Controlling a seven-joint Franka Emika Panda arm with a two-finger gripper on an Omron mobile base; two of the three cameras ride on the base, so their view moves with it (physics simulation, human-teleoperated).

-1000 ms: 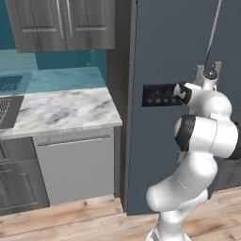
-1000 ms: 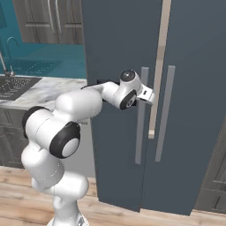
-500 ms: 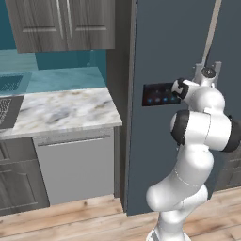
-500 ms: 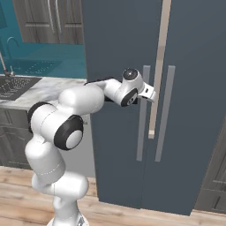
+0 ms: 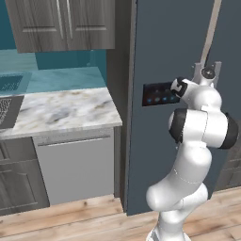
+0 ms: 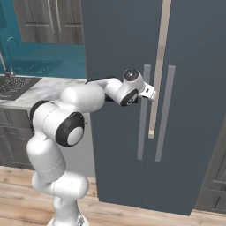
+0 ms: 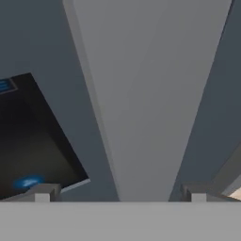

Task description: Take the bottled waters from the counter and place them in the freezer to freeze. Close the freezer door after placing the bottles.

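Two flat slate freezer doors (image 6: 119,145), two long grey bar handles (image 6: 143,110)
Tool (image 7: 117,195) wide apart around one handle, beside one dark control display (image 5: 159,93); marble bench (image 5: 61,110).

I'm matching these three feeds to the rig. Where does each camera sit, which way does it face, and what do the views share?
Left base view: behind-left of the arm, facing counter and freezer; arm rises lower right.
Right base view: behind-right, facing the freezer door; arm lower left.
Hand view: on the hand, close on the bar handle; open gripper fingertips below.
All share the control display.
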